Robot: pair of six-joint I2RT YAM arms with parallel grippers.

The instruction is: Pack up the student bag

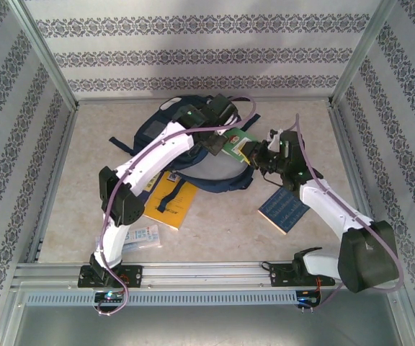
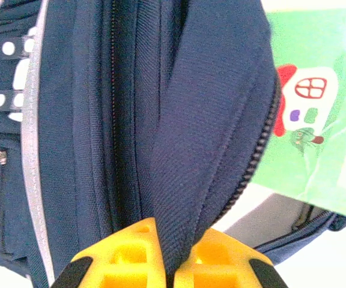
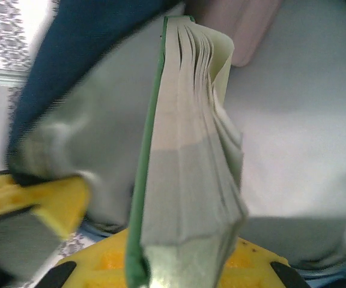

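– Two grippers meet at the same spot, don't they?

– Yes, both work at the right-hand side of the student bag (image 1: 157, 131), which lies on the far middle of the table (image 1: 215, 231), its dark straps spread out to the left and toward the near side.

– What does the left gripper (image 1: 217, 144) do?

– It is clenched on the bag. In the left wrist view its yellow fingers (image 2: 125, 258) pinch a fold of navy fabric (image 2: 209, 150) right beside the zip teeth, with no gap between them.

– And the right gripper (image 1: 259, 155)?

– It grasps a green book (image 1: 235, 140). The right wrist view shows the book (image 3: 185, 168) edge-on and upright between the yellow fingers (image 3: 251, 261), its pages fanning a little at the top, with the bag's pale grey lining behind it and the navy shell (image 3: 71, 42) at the upper left.

– Does the book touch the bag?

– From the left wrist its cover (image 2: 317, 120), printed with a small house, lies just beside the open zip edge; how deep it sits cannot be told.

– Anything else on the table?

– One yellow notebook (image 1: 171, 198) lies just near of the bag under the left arm, a blue book (image 1: 285, 209) sits below the right gripper, and a small pale packet (image 1: 143, 236) rests by the left arm's base.
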